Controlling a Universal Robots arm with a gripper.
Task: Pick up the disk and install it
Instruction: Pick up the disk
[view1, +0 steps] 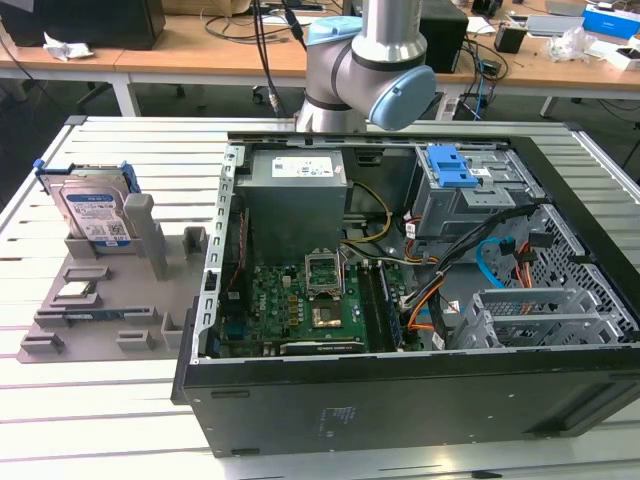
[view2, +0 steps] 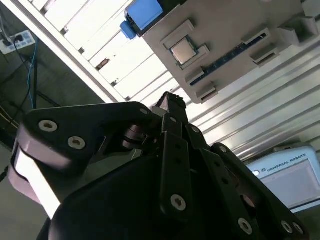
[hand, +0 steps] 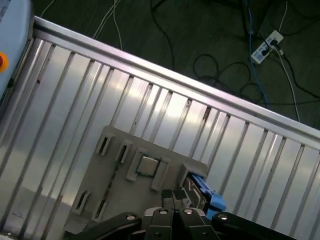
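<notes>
Disk (view1: 92, 212) stands upright on edge in slot of grey holder tray (view1: 100, 310), upper left of exterior view, on slatted bench (view1: 110, 420). Open computer case (view1: 400, 410) fills centre and right. Arm (view1: 370, 60) at top centre, behind case.

First wrist view: claw (hand: 179, 200) closed, fingertips together, nothing gripped, hangs above tray. Disk's blue edge (hand: 210, 197) shows just beside claw tips, not held.

Second wrist view: claw (view2: 172, 102) over bench near tray; disk's blue frame (view2: 145, 14) apart from it.
</notes>
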